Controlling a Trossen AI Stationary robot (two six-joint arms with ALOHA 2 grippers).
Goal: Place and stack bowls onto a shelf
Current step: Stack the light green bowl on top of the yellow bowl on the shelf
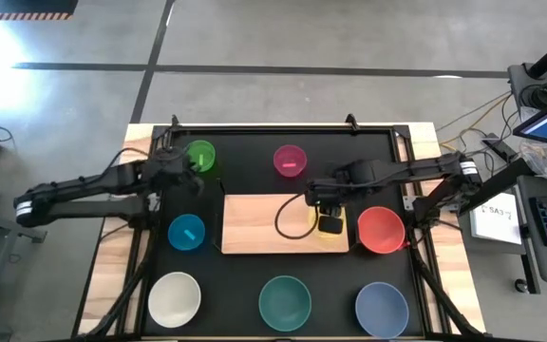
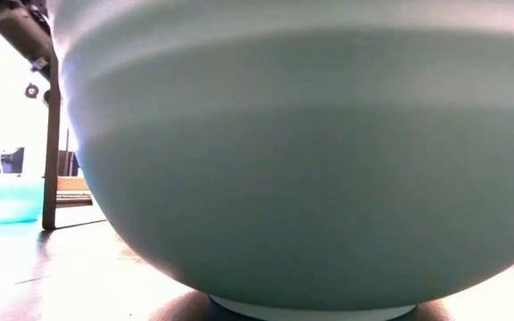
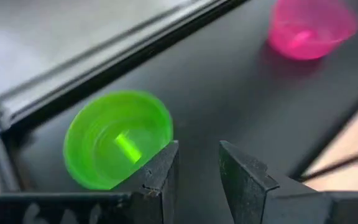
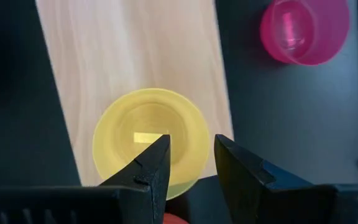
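I see right end effector open, empty, above yellow bowl on shelf at right-center. Left end effector open, empty, beside green bowl, upper left.

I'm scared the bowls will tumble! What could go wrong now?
The yellow bowl sits near the shelf's end, so a nudge from the right claw above it might slide it off. The left claw hovers beside the green bowl and could bump it away instead of gripping it.

Black table with seven bowls, shelf bearing yellow bowl.
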